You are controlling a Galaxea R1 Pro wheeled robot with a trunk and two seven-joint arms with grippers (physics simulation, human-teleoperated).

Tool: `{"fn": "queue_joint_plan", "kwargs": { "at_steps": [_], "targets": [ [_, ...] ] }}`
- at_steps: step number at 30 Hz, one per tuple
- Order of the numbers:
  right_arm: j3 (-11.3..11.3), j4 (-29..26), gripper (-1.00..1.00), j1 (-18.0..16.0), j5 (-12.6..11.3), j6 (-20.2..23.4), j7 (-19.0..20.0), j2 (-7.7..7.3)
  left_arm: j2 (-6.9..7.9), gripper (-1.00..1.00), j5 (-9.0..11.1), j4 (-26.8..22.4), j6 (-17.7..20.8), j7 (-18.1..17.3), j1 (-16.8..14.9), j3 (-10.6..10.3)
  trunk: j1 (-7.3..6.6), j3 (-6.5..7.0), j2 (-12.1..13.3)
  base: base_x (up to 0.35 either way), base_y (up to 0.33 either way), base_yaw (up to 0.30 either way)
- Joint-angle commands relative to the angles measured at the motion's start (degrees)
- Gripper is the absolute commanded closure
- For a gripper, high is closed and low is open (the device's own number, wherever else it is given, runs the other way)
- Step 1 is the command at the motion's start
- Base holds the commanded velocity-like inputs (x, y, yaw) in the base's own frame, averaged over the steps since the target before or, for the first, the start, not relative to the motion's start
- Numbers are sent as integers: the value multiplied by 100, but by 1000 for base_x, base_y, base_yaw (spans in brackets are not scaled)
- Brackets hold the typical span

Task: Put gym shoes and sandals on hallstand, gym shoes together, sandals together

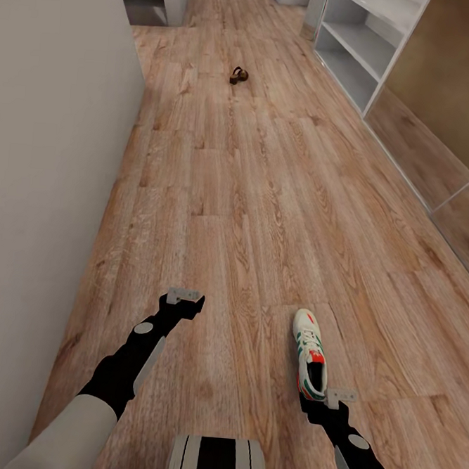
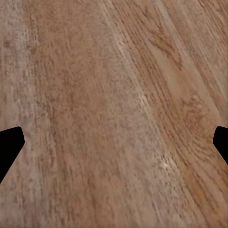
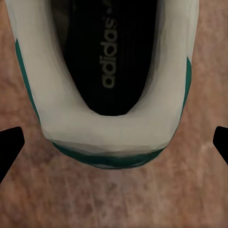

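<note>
Closest to you, the heel of a gym shoe (image 3: 111,128) sits right under your right gripper (image 3: 114,142), whose fingertips show spread wide at both edges of the wrist view, clear of the shoe on either side and gripping nothing. In the head view that gripper (image 1: 323,404) hangs just behind the heel while the shoe (image 1: 310,353) lies flat on the corridor floor (image 1: 252,193), sole down, toe pointing away from you. That alignment reads as a set-up for a heel grasp: you seem to be lining the jaws across the collar so they can close on its two sides. Your left gripper (image 1: 185,301) hovers well apart from the shoe over bare planks; its wrist view shows the fingers (image 2: 10,145) wide apart with wood grain between them, so it is released and idle. Further down the corridor a small brown sandal (image 1: 238,75) lies on the floor, too small to make out how it faces. Beyond it on the right stands the hallstand (image 1: 358,57), its open shelf levels bare as far as you can see them; no footwear rests there yet. One gym shoe and one sandal are what you can see.
</note>
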Motion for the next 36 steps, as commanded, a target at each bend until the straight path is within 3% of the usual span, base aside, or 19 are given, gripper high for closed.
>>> {"fn": "queue_joint_plan", "kwargs": {
  "at_steps": [1, 35, 36],
  "targets": [
    [-36, 4, -100, -2, 1, -18, 50, 4, -1, -100, 27, -7, 32, -16, -1, 4, -1, -3, -1, 53, 0, 0],
    [-42, -3, -100, -2, 1, -10, 53, 4, 0, -100, 35, 24, 7, -47, 0, 4, -1, -3, -1, 52, 0, 0],
    [-40, -5, 100, -2, 1, -10, 56, 4, 0, -100, 35, 28, 7, -40, 3, 4, -1, -3, -1, 3, 0, 0]
  ]
}}
